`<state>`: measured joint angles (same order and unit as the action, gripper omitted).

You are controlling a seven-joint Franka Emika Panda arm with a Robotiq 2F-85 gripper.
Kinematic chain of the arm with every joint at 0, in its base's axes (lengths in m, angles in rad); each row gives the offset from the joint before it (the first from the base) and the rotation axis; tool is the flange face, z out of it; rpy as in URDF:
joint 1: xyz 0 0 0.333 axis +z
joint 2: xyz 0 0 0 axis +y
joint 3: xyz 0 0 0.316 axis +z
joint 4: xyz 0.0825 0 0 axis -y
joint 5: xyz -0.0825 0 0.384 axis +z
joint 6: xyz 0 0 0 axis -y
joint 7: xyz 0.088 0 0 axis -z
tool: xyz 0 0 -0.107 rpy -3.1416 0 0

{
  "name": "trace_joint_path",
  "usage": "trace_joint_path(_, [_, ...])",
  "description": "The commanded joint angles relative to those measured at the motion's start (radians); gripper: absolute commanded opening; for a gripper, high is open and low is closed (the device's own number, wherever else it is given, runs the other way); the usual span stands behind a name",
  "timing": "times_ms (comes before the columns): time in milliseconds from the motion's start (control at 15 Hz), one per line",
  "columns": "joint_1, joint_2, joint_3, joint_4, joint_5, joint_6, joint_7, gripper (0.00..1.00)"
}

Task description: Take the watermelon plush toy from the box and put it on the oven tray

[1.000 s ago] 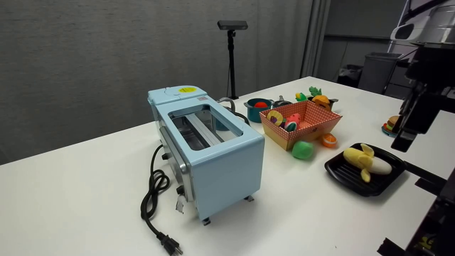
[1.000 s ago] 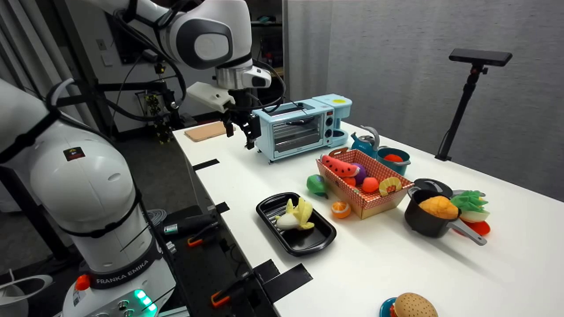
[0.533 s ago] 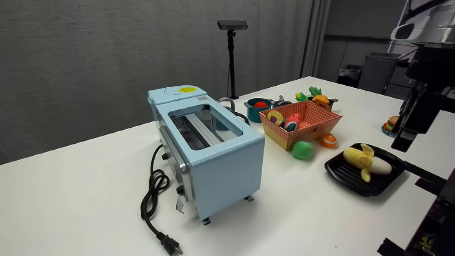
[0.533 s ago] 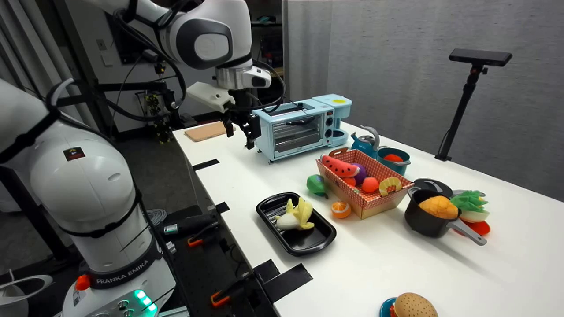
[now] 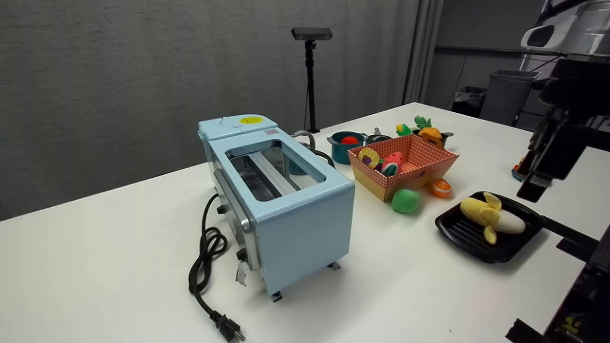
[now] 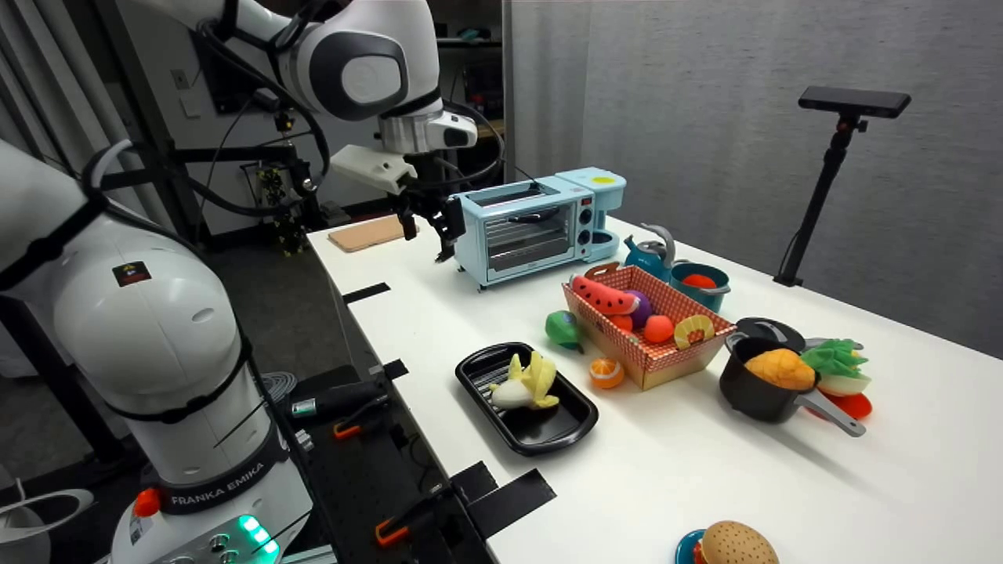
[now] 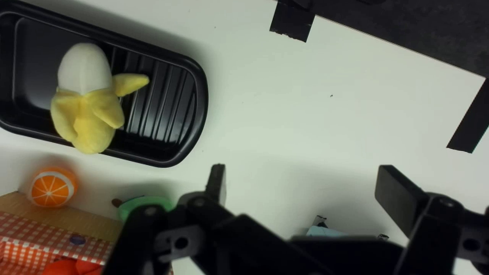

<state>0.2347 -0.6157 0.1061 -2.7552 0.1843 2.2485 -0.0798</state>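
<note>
The watermelon plush toy [image 6: 603, 296], a red slice with dark seeds, leans along the wall at one end of the box [image 6: 666, 366], among other toy fruits. It also shows in an exterior view [image 5: 392, 163]; I cannot make it out in the wrist view. The black oven tray [image 6: 548, 439] lies on the table beside the box, with a yellow banana plush [image 6: 525, 384] in it. The tray fills the upper left of the wrist view [image 7: 168, 103]. My gripper [image 7: 300, 179] is open and empty above bare table. It hangs near the toaster's end in an exterior view [image 6: 427, 243].
The light-blue toaster [image 6: 525, 235] stands close to the gripper. A green toy [image 6: 563, 329] and a toy orange [image 6: 606, 373] lie between box and tray. A black pot [image 6: 756, 388], teal pot [image 6: 701, 296] and burger toy [image 6: 736, 544] stand farther off. A cord [image 5: 205, 257] lies by the toaster.
The arm and open gripper have barely moved during the last half second. The objects on the table have not moved.
</note>
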Motion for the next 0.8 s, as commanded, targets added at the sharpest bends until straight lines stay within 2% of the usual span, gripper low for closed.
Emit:
trace_joint_path(0, [-0.018,0.002,0.010,0.002,-0.024,0.042,0.021,1.00])
trace_joint_path(467, [-0.078,-0.006,-0.058,0.007,-0.009,0.045,0.024,1.00])
trace_joint_path(733, [-0.128,-0.015,-0.043,0.013,-0.039,0.021,0.086,1.00])
